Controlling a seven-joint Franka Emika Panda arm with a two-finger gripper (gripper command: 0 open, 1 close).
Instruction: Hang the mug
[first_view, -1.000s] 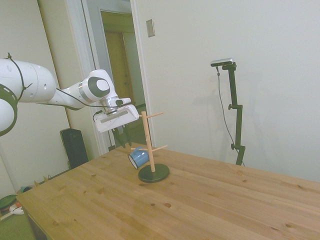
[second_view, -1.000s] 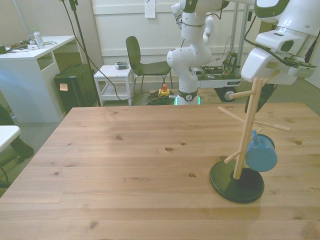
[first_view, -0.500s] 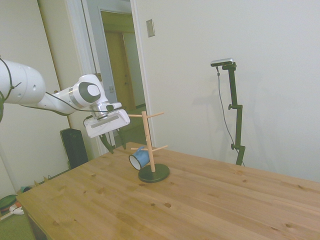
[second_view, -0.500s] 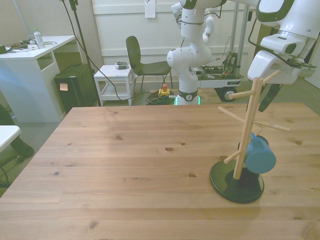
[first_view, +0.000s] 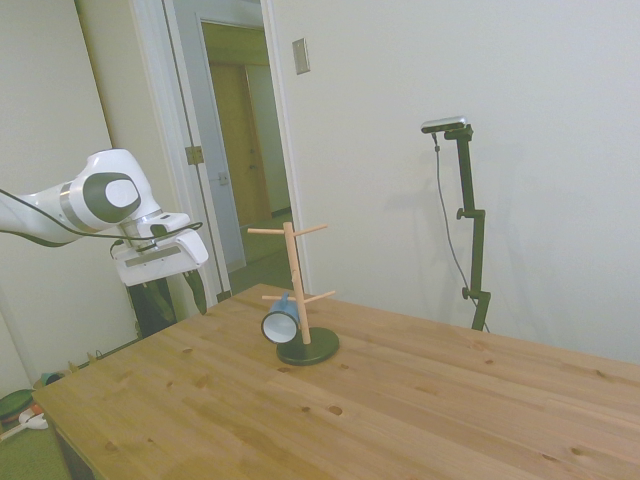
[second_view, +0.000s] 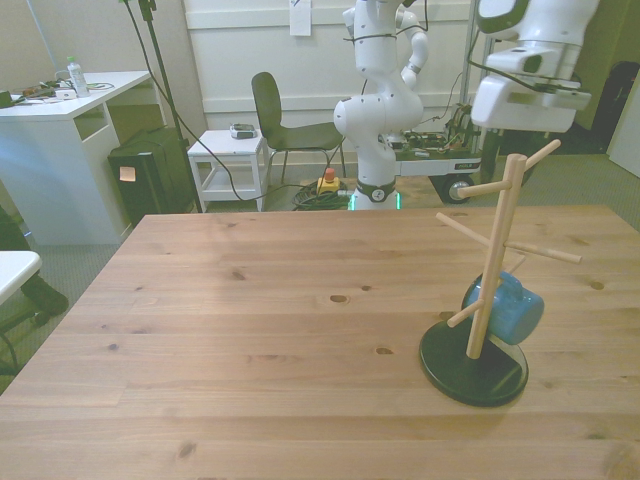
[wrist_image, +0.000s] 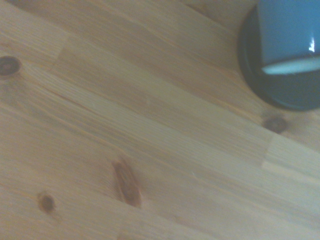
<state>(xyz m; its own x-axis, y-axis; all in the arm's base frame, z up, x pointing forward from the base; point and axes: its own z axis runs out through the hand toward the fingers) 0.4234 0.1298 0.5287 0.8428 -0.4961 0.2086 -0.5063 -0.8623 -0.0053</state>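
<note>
Mug (first_view: 279, 321) hung on peg stand (first_view: 296, 285), white inside only in side view, jaws' state unclear

one mug (first_view: 279, 322), one peg stand (first_view: 296, 290)

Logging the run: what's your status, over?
Gripper clear of the stand, holding nothing; open or shut unclear. Mug hanging on a lower peg, tilted, above the dark base. Nothing in the way on the table.

Even indoor light, soft shadows, wrist view blurred
</note>
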